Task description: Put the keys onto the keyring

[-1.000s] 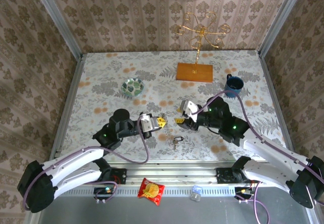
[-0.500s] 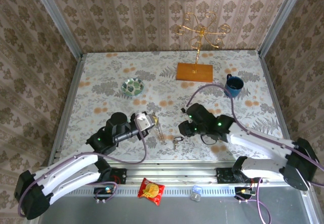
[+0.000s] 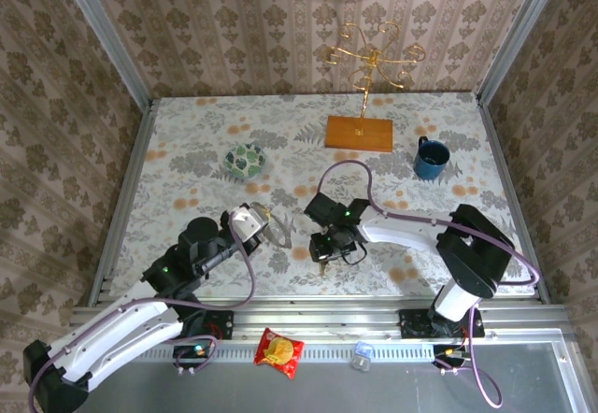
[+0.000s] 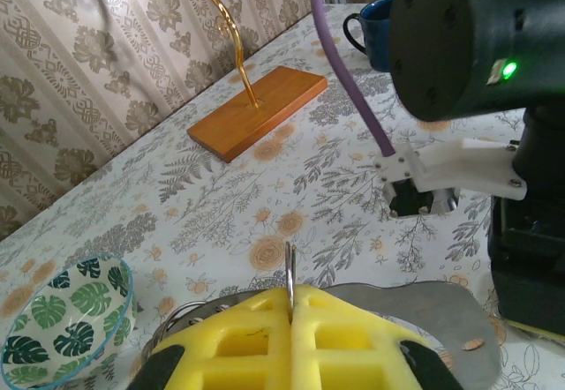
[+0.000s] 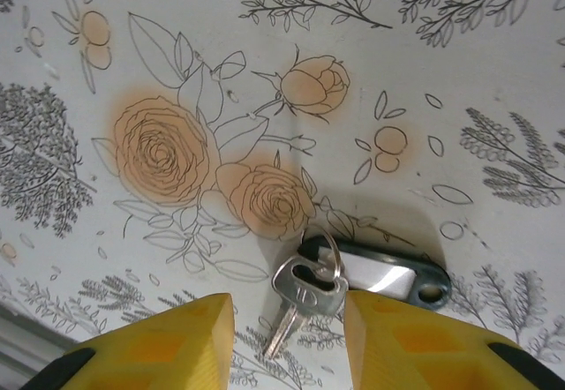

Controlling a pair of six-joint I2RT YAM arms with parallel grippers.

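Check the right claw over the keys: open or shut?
Open. The right claw shows its yellow pads apart in the wrist view, the keys lying loose on the table between them.

Flower-printed table [image 3: 187,151] and its load
Keys [image 5: 305,293] lie between the right gripper's [image 5: 287,302] jaws; leaf-patterned bowl [image 3: 245,161], wooden-based hook stand [image 3: 360,134], blue mug [image 3: 432,157] well beyond it.

A table [image 3: 187,151] with a flowery cloth, grey leaves and orange roses, sits in the middle. Brown patterned walls [image 3: 234,30] stand at 9, 12 and 3 o'clock. Shiny metal posts [image 3: 105,35] run up the corners at 11 and 1 o'clock. A metal rail [image 3: 327,324] edges the table at 6 o'clock, with a flat grey surface [image 3: 392,380] below it. The light is soft and even.
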